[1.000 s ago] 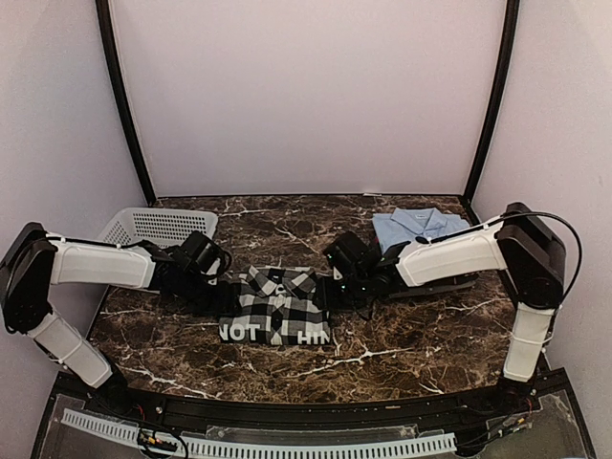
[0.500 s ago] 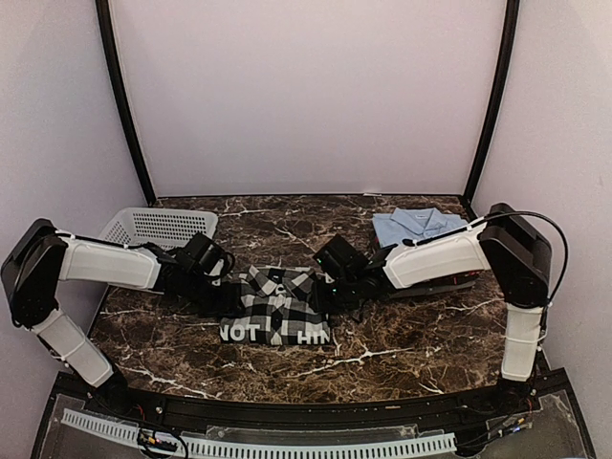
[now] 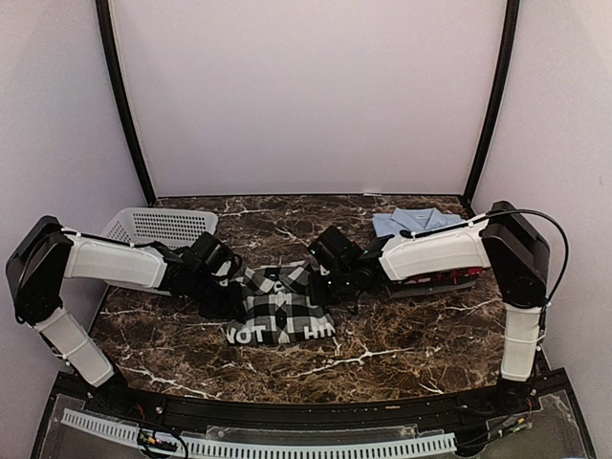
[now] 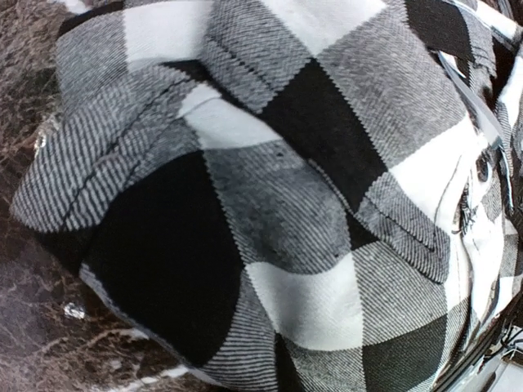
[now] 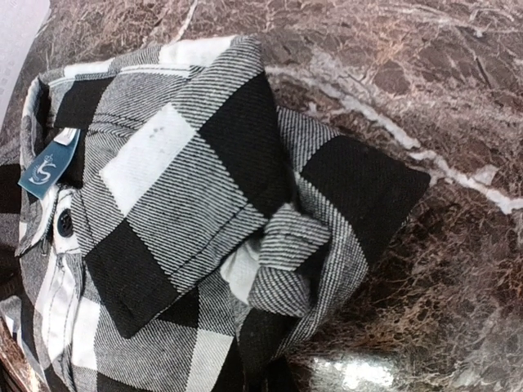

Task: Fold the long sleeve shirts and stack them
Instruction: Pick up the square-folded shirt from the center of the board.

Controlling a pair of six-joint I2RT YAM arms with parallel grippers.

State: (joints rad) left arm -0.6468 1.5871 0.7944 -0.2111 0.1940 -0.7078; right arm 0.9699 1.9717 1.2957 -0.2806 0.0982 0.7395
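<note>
Black-and-white buffalo-check cloth shirt [image 3: 279, 308] is being pinched by the closed left gripper [image 3: 229, 295] and right gripper [image 3: 321, 285]; both should be rising evenly, keeping folds intact

My table [image 3: 402, 339] is dark brown marble streaked with white veins. At its far left corner sits a grey perforated basket [image 3: 158, 226]. A left black post [image 3: 122, 105] and a right black post [image 3: 493, 96] flank the plain white wall [image 3: 306, 96] beyond.
</note>
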